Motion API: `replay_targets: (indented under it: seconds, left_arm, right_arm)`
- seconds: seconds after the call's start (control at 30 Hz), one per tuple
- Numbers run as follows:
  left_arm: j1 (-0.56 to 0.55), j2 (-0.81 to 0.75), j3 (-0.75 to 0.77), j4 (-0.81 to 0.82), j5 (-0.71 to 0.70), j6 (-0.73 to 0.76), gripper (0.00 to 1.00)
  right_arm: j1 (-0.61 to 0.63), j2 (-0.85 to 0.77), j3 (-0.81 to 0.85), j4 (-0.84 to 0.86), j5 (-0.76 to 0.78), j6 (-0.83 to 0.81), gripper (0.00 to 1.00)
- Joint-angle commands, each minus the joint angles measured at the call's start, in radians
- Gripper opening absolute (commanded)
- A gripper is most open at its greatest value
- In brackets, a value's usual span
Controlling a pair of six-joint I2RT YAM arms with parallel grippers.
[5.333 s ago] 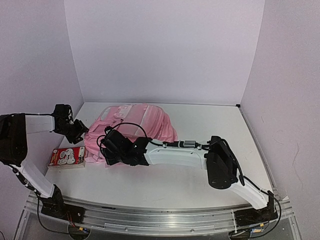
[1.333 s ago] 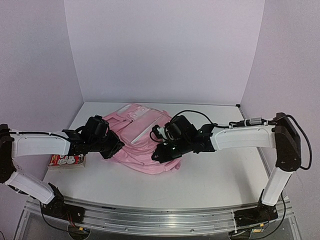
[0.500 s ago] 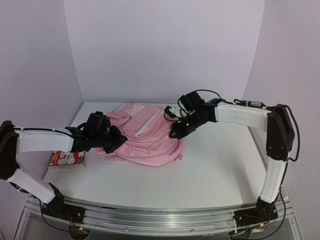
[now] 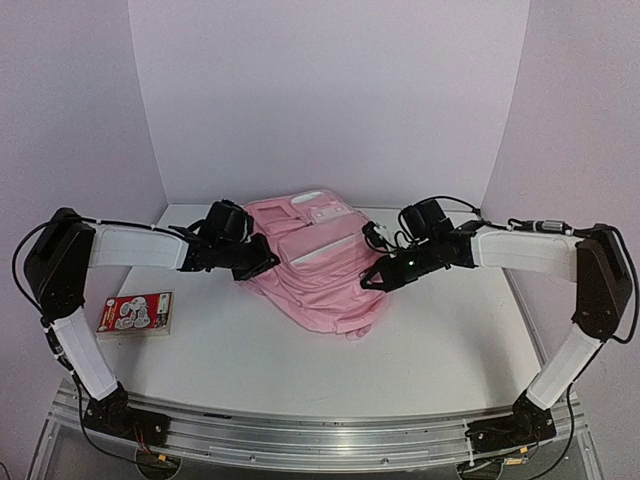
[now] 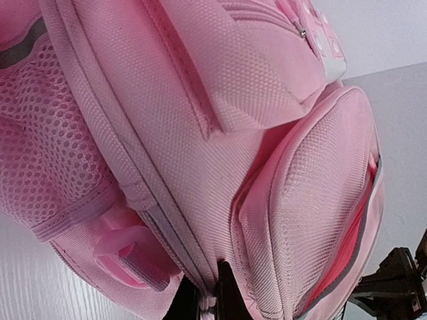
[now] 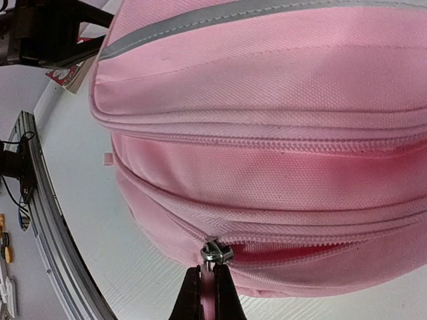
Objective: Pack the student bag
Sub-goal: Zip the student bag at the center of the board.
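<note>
Far left, a red-and-white packet (image 4: 137, 312) lay flat near the edge of the bench (image 4: 300, 370), well apart from everything else. Next, our left hand (image 4: 264, 268) was clenched on a seam on the left flank of the student bag (image 4: 320, 275). The bag sat mid-bench, long axis back-to-front, skewed slightly right. On its right flank, our right hand (image 4: 373, 282) pinched the zip pull (image 6: 215, 252), and the zip gaped on one side of the slider. We reckoned the right hand should run the zip along that axis while the left hand braces.
</note>
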Motion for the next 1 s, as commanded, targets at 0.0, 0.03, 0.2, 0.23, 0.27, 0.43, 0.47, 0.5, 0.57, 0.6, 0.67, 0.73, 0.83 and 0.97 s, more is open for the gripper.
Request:
replay_targets:
  seconds: [0.0, 0.03, 0.2, 0.23, 0.27, 0.43, 0.47, 0.5, 0.57, 0.6, 0.67, 0.73, 0.83, 0.97]
  left_arm:
    - [0.170, 0.114, 0.162, -0.130, -0.365, 0.177, 0.02]
    - [0.171, 0.126, 0.200, -0.139, -0.354, 0.184, 0.07]
    - [0.169, 0.040, 0.186, -0.178, -0.284, 0.151, 0.64]
    - [0.169, 0.002, 0.163, -0.198, -0.276, 0.131, 0.71]
    - [0.169, -0.037, 0.128, -0.224, -0.268, 0.107, 0.74]
    - [0.102, -0.295, -0.183, -0.148, -0.092, -0.021, 0.86]
    - [0.073, -0.344, -0.248, -0.089, -0.053, -0.043, 0.92]
    - [0.036, -0.374, -0.291, -0.038, -0.018, -0.065, 0.98]
    - [-0.031, -0.403, -0.345, 0.051, 0.019, -0.090, 1.00]
    - [-0.056, -0.398, -0.369, 0.100, 0.041, -0.106, 0.99]
    - [-0.095, -0.362, -0.418, 0.243, 0.092, -0.156, 0.99]
    - [-0.102, -0.310, -0.463, 0.347, 0.151, -0.192, 0.96]
    - [-0.109, -0.222, -0.438, 0.376, 0.180, -0.189, 0.84]
    - [-0.115, -0.119, -0.402, 0.465, 0.192, -0.186, 0.75]
  right_arm:
    - [0.018, -0.137, -0.130, -0.196, 0.043, 0.185, 0.00]
    - [0.059, -0.135, -0.145, -0.147, 0.037, 0.228, 0.00]
    - [0.207, -0.036, -0.136, 0.062, 0.043, 0.397, 0.00]
    - [0.225, -0.010, -0.131, 0.111, 0.038, 0.425, 0.00]
    - [0.240, 0.014, -0.122, 0.140, 0.040, 0.443, 0.00]
    - [0.283, 0.101, -0.041, 0.198, 0.057, 0.473, 0.00]
    - [0.290, 0.111, -0.031, 0.214, 0.052, 0.474, 0.00]
    - [0.296, 0.121, -0.024, 0.230, 0.043, 0.475, 0.00]
    - [0.299, 0.132, -0.015, 0.244, 0.034, 0.485, 0.00]
    - [0.299, 0.135, -0.014, 0.245, 0.031, 0.485, 0.00]
    - [0.300, 0.136, -0.018, 0.246, 0.029, 0.488, 0.00]
    - [0.299, 0.134, -0.026, 0.246, 0.027, 0.494, 0.00]
    - [0.301, 0.128, -0.035, 0.247, 0.031, 0.499, 0.00]
    - [0.304, 0.129, -0.032, 0.250, 0.032, 0.503, 0.00]
